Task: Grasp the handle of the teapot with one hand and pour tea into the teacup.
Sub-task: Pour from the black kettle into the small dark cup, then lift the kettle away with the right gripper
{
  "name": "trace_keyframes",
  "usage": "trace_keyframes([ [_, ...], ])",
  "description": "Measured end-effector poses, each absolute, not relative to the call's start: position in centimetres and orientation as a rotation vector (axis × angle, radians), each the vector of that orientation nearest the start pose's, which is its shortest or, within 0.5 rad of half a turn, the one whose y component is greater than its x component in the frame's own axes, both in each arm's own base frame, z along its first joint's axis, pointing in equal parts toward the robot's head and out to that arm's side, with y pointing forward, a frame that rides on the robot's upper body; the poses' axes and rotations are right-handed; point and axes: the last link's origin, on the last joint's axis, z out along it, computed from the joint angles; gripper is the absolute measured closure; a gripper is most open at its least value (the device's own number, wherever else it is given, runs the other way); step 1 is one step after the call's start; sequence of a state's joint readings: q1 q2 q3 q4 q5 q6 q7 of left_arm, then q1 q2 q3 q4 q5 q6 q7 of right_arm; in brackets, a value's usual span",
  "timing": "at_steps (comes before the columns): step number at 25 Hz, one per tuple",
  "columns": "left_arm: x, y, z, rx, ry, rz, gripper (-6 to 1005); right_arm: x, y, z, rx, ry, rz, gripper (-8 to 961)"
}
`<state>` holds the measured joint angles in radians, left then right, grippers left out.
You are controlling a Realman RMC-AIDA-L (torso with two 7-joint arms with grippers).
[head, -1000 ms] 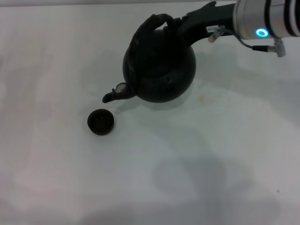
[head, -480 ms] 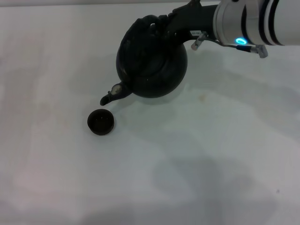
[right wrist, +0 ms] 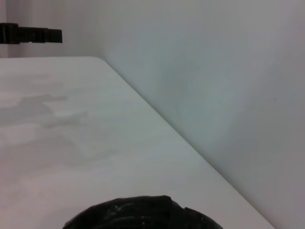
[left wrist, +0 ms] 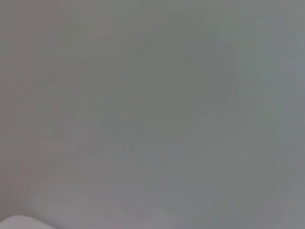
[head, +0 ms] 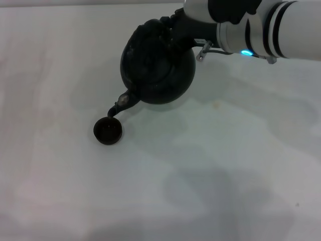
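Head view: the right pincer (head: 173, 31), clenched on the handle (head: 156, 29), holds the teapot (head: 157, 68) tilted over the white table (head: 241, 165). Its spout (head: 119, 105) points down and toward the robot's left, tip right at the teacup (head: 108, 130) rim; spout-to-handle axis runs diagonally. Left arm is out of sight.

— What stands in my way?
— Only the teapot (head: 158, 68), tilted at the table's (head: 225, 165) far middle, spout over the teacup (head: 108, 131).
— And free room?
— Bare tabletop left, right and near.
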<state>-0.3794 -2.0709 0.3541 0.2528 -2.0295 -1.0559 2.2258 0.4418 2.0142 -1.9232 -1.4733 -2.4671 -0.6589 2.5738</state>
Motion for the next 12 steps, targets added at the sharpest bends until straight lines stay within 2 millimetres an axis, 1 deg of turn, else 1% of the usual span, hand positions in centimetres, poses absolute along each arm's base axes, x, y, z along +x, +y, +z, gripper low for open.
trace_keyframes([
  [12, -39.75, 32.10, 6.16, -1.338, -0.983, -0.885, 213, 10.34, 35.46, -6.64, -2.461, 0.143, 0.142, 774],
])
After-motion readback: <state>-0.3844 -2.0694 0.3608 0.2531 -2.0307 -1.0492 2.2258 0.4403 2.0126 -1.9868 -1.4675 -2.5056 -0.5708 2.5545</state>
